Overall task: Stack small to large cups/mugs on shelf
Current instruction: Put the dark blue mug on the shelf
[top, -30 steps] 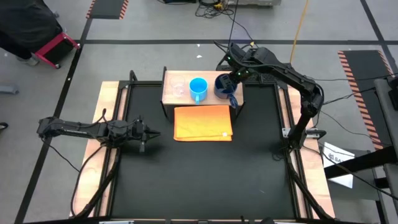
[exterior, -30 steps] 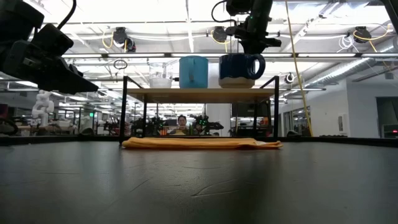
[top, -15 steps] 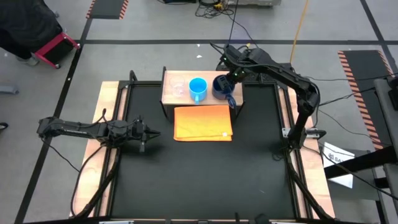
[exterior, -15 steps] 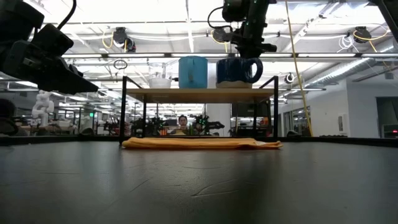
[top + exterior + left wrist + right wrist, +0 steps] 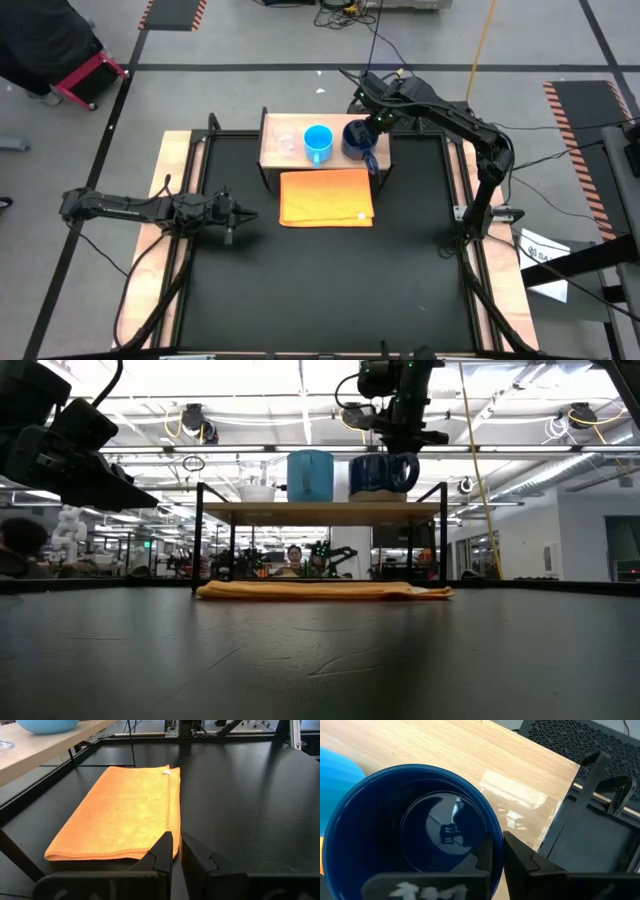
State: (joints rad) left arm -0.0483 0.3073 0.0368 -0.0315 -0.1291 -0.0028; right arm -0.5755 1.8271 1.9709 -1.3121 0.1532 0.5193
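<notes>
- High view: looking straight down on the whole desk (image 5: 320,290) from far above.
- Low view: sitting at desk height, facing level toward the shelf (image 5: 322,511).
- Left wrist view: looking close over the orange cloth (image 5: 125,815).
- Right wrist view: peering into the dark-blue mug (image 5: 415,830), shared with both wide views.

Three cups (image 5: 318,142) on one shelf (image 5: 275,158), one orange cloth (image 5: 327,197), two arms (image 5: 150,208).
</notes>
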